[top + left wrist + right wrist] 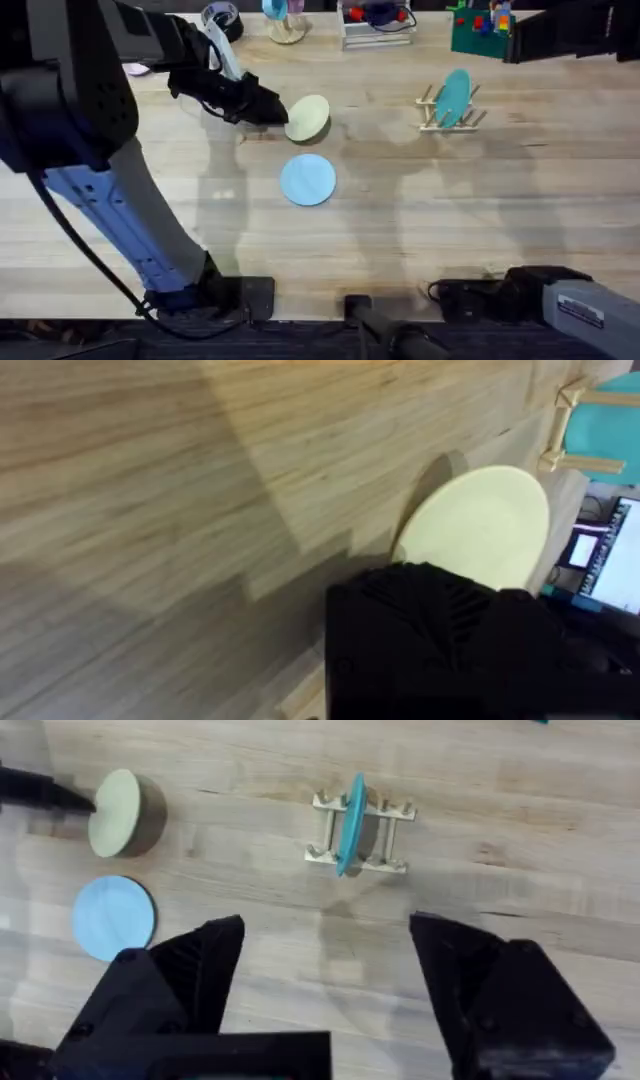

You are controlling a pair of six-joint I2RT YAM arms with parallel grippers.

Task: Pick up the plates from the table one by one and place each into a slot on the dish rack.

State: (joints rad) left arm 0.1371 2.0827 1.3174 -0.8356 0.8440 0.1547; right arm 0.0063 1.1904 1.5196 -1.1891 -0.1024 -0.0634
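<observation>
Overhead, I am seeing my left gripper [272, 108] pinching the rim of the cream-yellow plate [308, 117]; the plate is tilting up off the table [400, 220], one edge lifted, its shadow lying beneath it; my left wrist view is showing that plate [485, 525] right against my black fingers. My right gripper [325, 980] is hanging with its fingers spread wide, holding nothing, well apart from everything. The sky-blue plate [308, 179] is lying flat on the table just beside the cream one, untouched; the dish rack [450, 112] is standing well off to the right, already carrying a teal plate [454, 97] upright in a slot. I am judging the job partly done; two of my plates are still outside the rack, and the next is only being raised.
</observation>
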